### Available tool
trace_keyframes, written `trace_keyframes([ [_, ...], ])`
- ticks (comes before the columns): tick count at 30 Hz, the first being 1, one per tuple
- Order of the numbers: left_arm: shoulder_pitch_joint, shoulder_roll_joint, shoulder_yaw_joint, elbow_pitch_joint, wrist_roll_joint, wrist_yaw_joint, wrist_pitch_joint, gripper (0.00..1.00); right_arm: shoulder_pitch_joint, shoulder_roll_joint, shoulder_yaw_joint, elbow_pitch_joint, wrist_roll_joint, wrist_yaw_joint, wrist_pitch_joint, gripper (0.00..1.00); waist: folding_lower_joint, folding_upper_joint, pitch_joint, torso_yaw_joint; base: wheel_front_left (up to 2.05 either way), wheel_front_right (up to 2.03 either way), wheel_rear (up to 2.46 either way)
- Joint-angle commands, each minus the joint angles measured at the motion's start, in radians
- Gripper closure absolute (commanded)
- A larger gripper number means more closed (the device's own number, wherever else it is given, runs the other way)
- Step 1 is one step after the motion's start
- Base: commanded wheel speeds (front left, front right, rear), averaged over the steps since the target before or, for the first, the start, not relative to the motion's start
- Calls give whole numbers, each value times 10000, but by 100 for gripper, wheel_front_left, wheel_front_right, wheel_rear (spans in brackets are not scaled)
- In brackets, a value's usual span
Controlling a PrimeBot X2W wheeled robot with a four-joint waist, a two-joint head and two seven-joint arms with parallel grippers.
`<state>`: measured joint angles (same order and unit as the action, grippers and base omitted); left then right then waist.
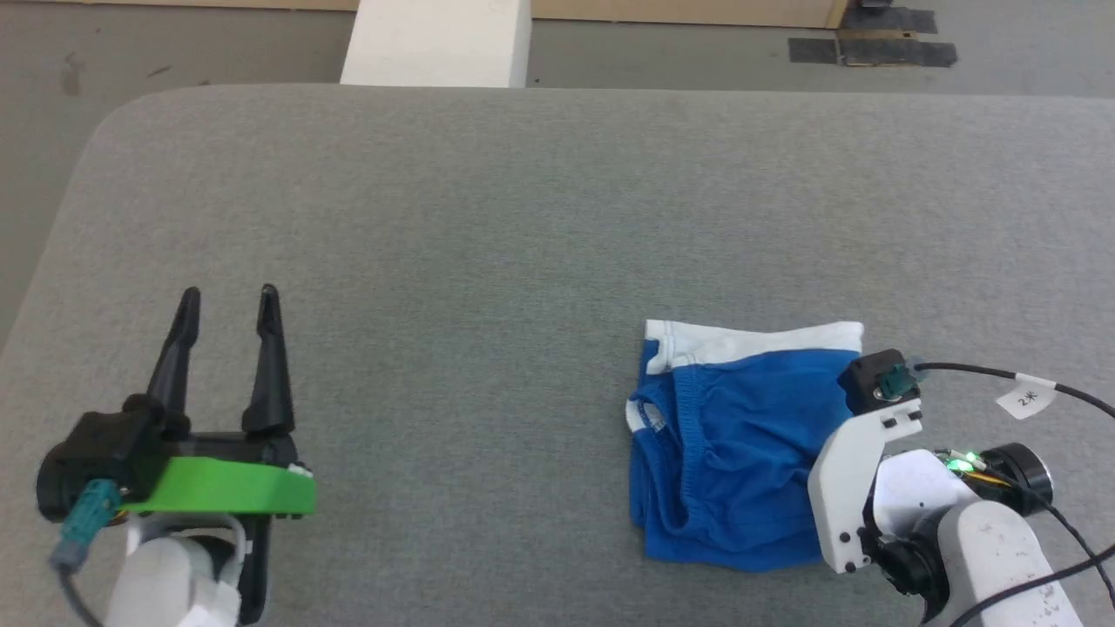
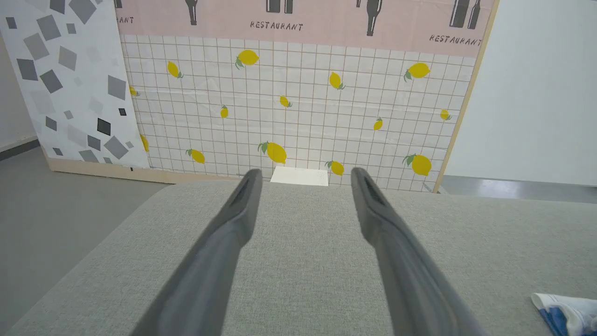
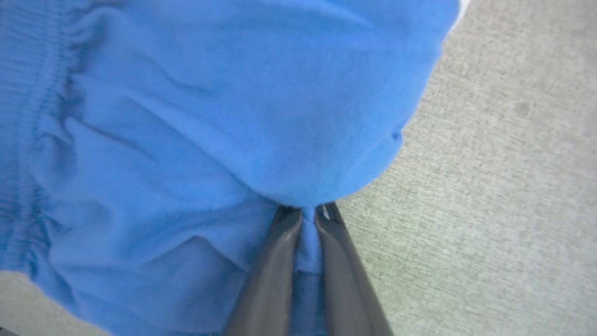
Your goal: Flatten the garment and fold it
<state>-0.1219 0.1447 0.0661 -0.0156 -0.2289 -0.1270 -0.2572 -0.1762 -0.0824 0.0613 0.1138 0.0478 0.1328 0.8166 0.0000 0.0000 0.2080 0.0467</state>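
Observation:
The bright blue shorts (image 1: 732,444) lie bunched on the grey table at the right, white trim along their far edge and the gathered waistband running down the left part. In the right wrist view the blue fabric (image 3: 224,116) spreads above my right gripper (image 3: 308,213), which is shut on a fold of its edge. From the head, that arm's wrist (image 1: 871,453) covers the shorts' right side and hides the fingers. My left gripper (image 1: 228,300) rests far to the left, open and empty; its wrist view has a corner of the shorts (image 2: 564,310) at lower right.
The grey fabric-covered table (image 1: 488,218) stretches wide between the two arms. A white block (image 1: 435,42) stands beyond its far edge. A black cable with a white tag (image 1: 1028,399) trails off the right wrist. A lemon-patterned panel (image 2: 298,102) stands behind the table.

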Motion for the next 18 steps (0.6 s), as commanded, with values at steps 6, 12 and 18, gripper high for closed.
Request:
trace_keyframes([
  [6,333,73,677,-523,37,-36,-45,0,-666,-1116,939,23,354,-21,142,100,0,0,316,-1449,0,0,0],
  [12,502,218,1024,-1066,88,-36,-45,0,-1542,-2340,1695,-12,874,-21,326,100,0,0,762,-2987,0,0,0],
  [18,708,391,1285,-1564,167,-36,-45,0,-2392,-3028,1938,381,1175,-21,239,100,0,0,1256,-4316,0,0,0],
])
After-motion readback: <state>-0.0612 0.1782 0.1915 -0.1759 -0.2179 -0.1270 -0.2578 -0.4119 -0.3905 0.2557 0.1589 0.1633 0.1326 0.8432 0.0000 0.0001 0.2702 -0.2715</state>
